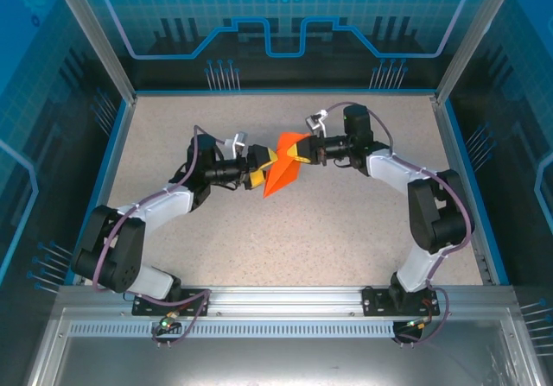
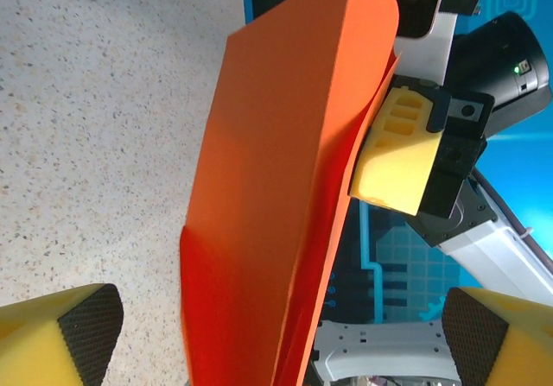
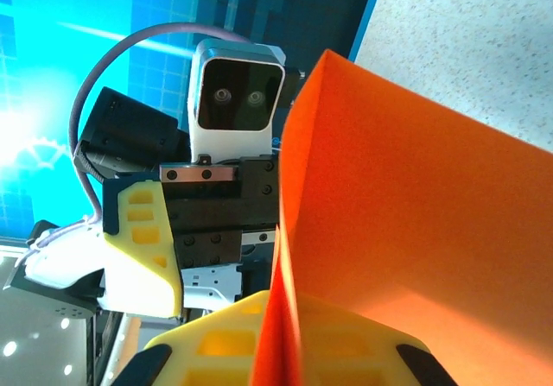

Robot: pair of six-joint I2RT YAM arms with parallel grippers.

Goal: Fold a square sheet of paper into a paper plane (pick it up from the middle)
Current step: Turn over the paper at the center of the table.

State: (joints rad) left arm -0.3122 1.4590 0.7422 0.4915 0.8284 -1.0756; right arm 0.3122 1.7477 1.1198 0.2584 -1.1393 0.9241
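The creased paper (image 1: pixel 283 172) stands on edge over mid-worktop (image 1: pixel 346 239), pinched by the right fingers (image 1: pixel 299 151). The left fingers (image 2: pixel 79 332) are spread wide, one each side of it. Open worktop surrounds the paper.

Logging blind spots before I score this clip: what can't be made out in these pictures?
Top external: the orange paper is too small to count its folds.
Left wrist: the paper's lower end is cut off by the bottom edge; the paper hides the right claw's far finger.
Right wrist: the paper hides the left claw's second finger.
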